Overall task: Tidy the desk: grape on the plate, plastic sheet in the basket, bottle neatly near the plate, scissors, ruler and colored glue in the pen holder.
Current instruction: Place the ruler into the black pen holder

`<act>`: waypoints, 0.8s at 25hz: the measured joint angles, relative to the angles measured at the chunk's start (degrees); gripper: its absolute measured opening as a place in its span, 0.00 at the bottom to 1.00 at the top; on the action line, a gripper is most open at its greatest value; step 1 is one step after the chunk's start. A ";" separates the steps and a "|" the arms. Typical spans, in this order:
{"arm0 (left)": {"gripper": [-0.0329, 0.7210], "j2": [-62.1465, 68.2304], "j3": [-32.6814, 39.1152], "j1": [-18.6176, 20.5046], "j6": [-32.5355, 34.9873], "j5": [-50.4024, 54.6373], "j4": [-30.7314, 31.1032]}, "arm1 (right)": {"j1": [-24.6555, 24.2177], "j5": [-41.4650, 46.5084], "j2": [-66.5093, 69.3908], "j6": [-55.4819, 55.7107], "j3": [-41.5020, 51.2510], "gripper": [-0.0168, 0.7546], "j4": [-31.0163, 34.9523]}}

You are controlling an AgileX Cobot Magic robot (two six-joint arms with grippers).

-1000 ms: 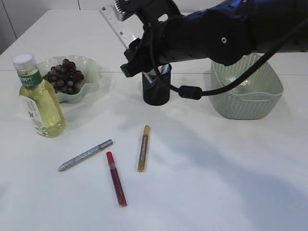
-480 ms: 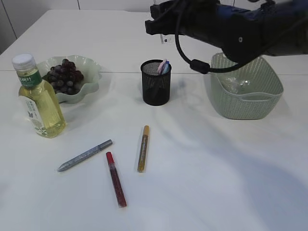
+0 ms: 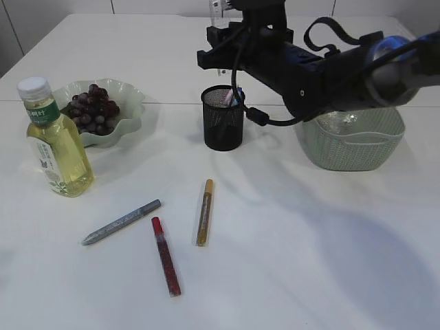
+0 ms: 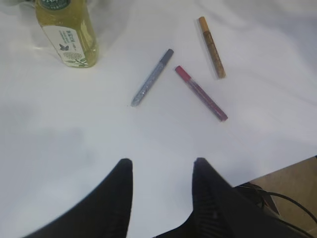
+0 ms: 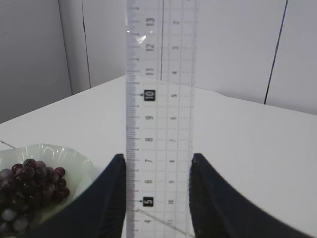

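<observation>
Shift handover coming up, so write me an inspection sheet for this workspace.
Surface: white table, no spills seen.
Job's things: grapes on the plate; bottle upright beside the plate; pen holder with something pink and blue inside; basket holding something clear; three glue pens, silver, red and gold, lying loose on the table.
Clutter: nothing seen.
Grippers: right gripper holds the clear ruler upright above the pen holder; left gripper open and empty above the table.
Cables: black cable looping along the right arm.
Surroundings: white wall panels.
</observation>
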 joint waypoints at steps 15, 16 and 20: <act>0.44 1.01 0.00 0.00 0.00 -2.57 1.24 | 0.00 0.22 9.78 -0.09 -9.98 0.42 0.15; 0.44 1.27 0.00 0.00 0.00 -2.57 1.28 | 0.00 0.22 10.05 -0.32 -10.20 0.42 0.15; 0.44 2.42 0.00 0.00 0.00 -2.60 1.99 | -0.09 -0.81 11.37 -0.73 -10.78 0.42 0.15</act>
